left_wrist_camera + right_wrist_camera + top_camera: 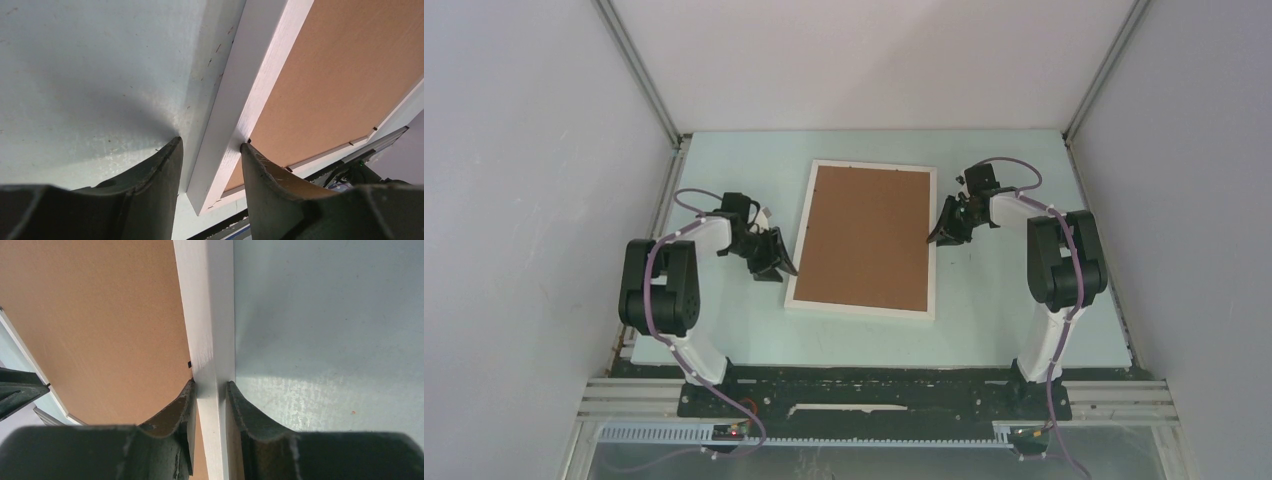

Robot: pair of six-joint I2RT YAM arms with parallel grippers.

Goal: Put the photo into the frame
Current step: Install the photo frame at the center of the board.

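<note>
The frame (859,308) lies face down on the desk (994,320), filled by a brown backing board (869,235). No photo shows, so whether it is already inside is unclear. The right gripper (210,386) pinches the right rail. The left gripper (211,145) straddles the left rail, grip uncertain.

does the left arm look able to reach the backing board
Probably yes: the backing board lies uncovered in the frame, and the left claw straddles the rail right beside it.
</note>
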